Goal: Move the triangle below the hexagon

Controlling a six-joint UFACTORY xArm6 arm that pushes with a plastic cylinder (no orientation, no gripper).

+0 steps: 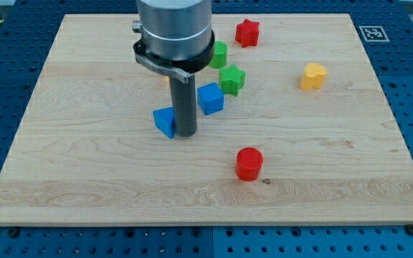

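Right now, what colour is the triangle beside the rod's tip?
Blue: the triangle sits against my tip, on its left in the camera view.

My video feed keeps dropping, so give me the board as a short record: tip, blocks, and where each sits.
tip: my tip rests against the right side of the blue triangle
blue cube: up and to the right of the tip
green star: above-right of the blue cube
green block: partly hidden by the arm, shape unclear
red star: near the view's top
yellow block: at the view's right
red cylinder: toward the view's bottom
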